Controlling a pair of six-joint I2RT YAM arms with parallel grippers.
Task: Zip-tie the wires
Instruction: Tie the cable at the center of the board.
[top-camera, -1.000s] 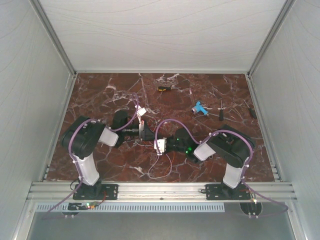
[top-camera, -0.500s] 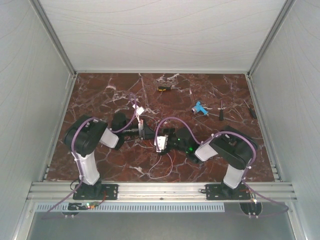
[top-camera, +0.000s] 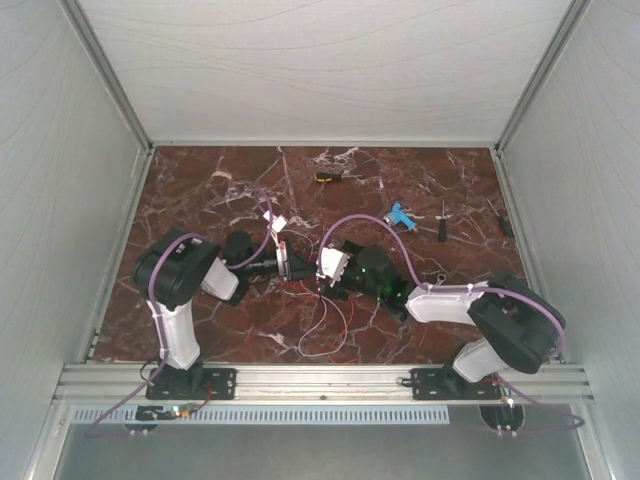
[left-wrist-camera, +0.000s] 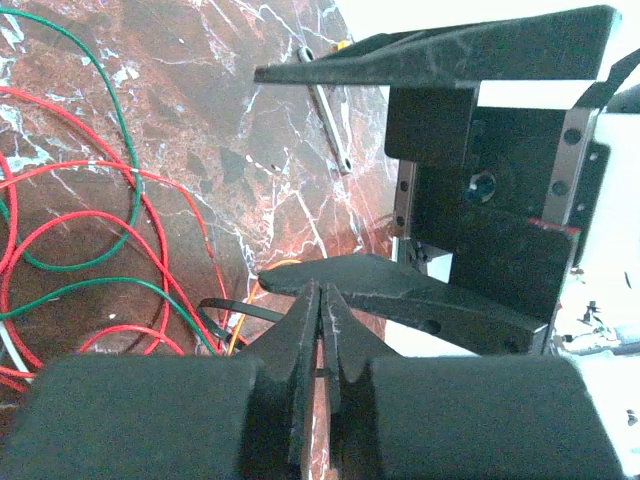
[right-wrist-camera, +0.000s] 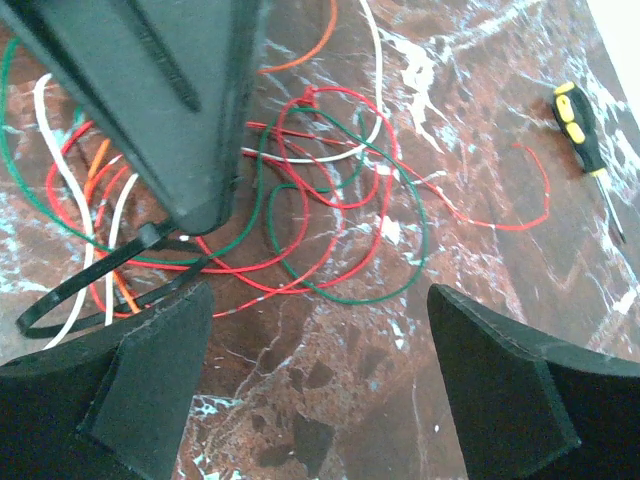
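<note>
We have spread our right gripper (right-wrist-camera: 320, 340) wide open and carried it level with the left gripper (top-camera: 290, 266), close beside it; our right elbow has swung away from it.

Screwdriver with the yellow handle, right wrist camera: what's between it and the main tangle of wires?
Only one stray red wire arcing over bare marble table, seen in the right wrist view.

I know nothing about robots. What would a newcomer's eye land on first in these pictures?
A tangle of thin red, green, white and orange wires sprawls on the dark red marble table, in the middle between the two arms. The left gripper is pinched shut on a looped black zip tie at the tangle's edge. The right gripper hovers wide open over the wires.
</note>
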